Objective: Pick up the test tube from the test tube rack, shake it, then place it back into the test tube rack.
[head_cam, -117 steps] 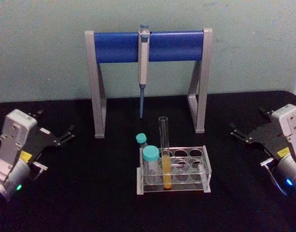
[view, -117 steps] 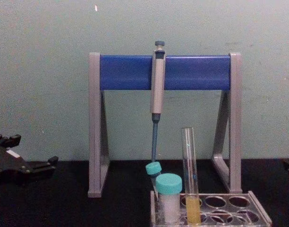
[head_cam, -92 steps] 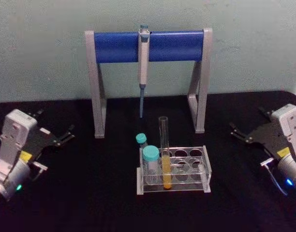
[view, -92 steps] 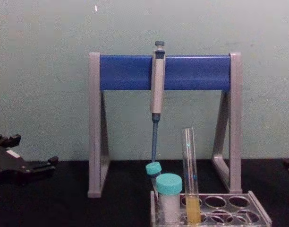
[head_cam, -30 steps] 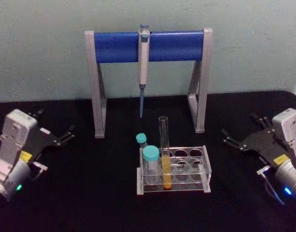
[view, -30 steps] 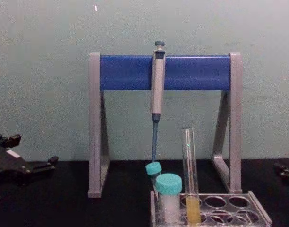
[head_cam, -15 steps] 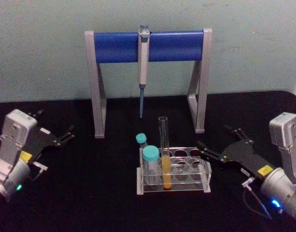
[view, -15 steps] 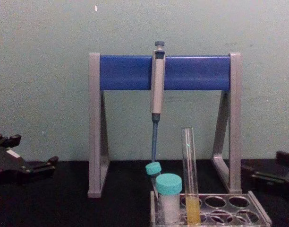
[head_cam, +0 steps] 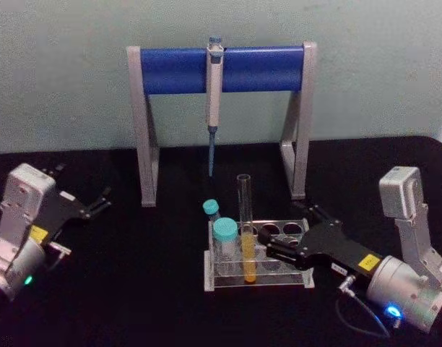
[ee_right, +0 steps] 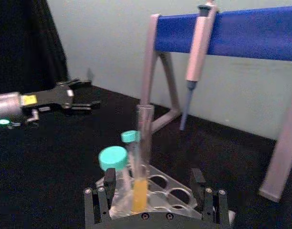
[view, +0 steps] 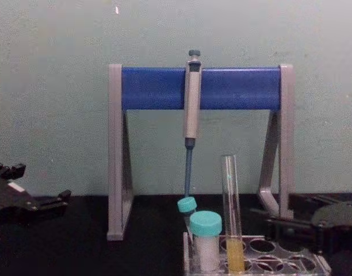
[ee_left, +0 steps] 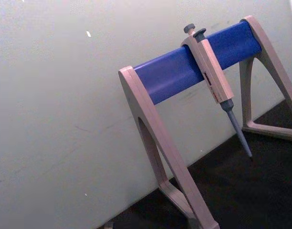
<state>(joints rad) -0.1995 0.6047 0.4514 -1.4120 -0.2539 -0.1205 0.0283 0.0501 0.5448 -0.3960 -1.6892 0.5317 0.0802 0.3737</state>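
Wide open jaws on our right gripper [head_cam: 287,231] hold nothing. It hangs low by the right side of the test tube rack [head_cam: 228,282], near the test tube [head_cam: 244,217] but not touching it. We are on the first step, the reach. The test tube stands upright in a front hole, beside a teal-capped tube [head_cam: 224,242]. Next, we think, the jaws must slip around the bare glass above the rack and close softly. Our left gripper [head_cam: 84,186] rests open, well apart on the left.
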